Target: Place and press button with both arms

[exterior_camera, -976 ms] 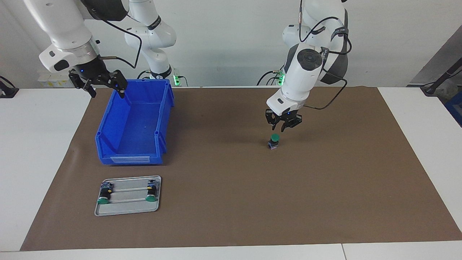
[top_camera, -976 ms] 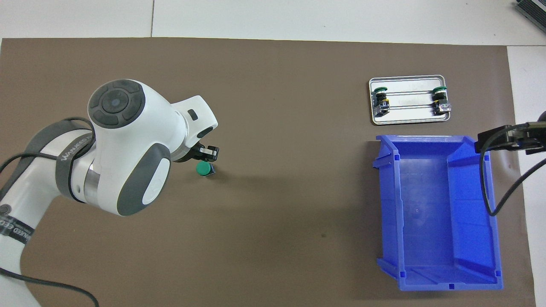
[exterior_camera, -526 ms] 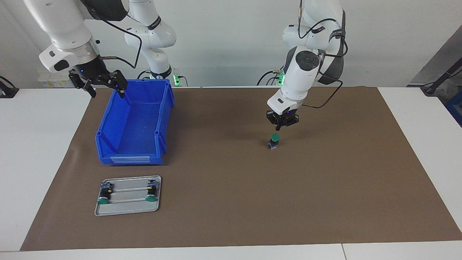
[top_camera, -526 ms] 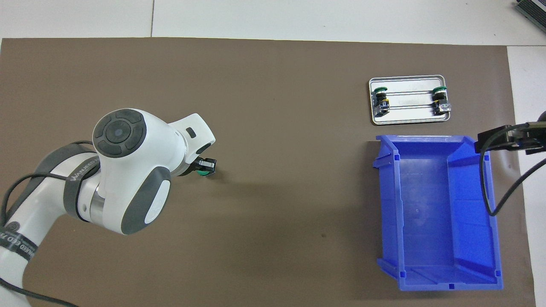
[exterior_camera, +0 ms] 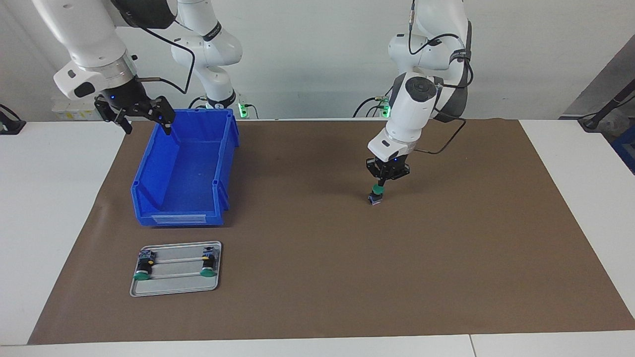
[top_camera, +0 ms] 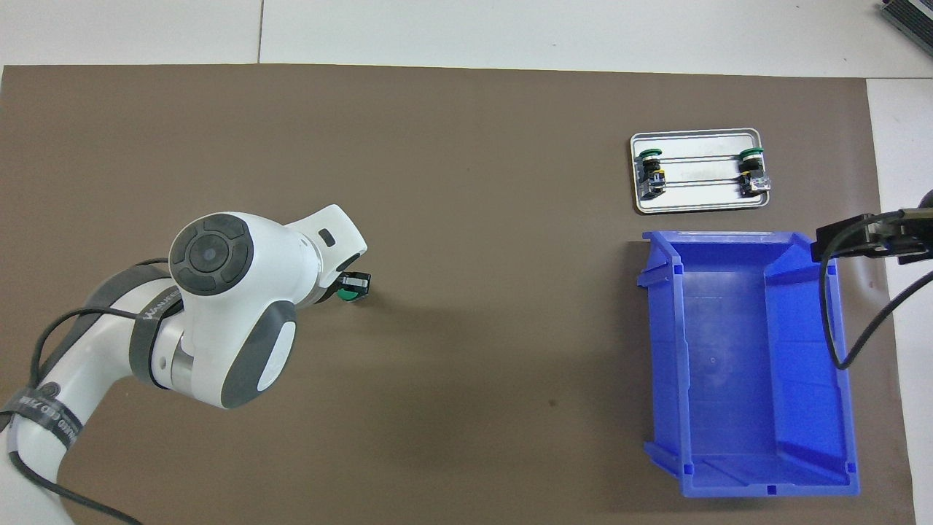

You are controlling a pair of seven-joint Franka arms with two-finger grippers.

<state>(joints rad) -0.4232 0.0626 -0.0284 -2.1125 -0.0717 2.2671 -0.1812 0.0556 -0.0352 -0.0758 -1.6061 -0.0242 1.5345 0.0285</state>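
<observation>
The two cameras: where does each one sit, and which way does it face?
Facing view: high across the table, facing the robots; both arms show, left gripper over the button.
Overhead view: above the robots' end, looking steeply down; left arm, right gripper at the edge.
Shared: button, bin, tray.

The button (exterior_camera: 376, 195) stands upright on the brown mat (exterior_camera: 317, 277), well apart from the blue bin (exterior_camera: 218, 163), toward the left arm's end of the table. The left gripper (exterior_camera: 382, 182) is directly over the button, fingers together, its tips a little above the green cap. The right gripper (exterior_camera: 144, 118) hangs with fingers apart high over the bin. A metal tray (exterior_camera: 173, 288) with two more buttons lies farther from the robots than the bin.
</observation>
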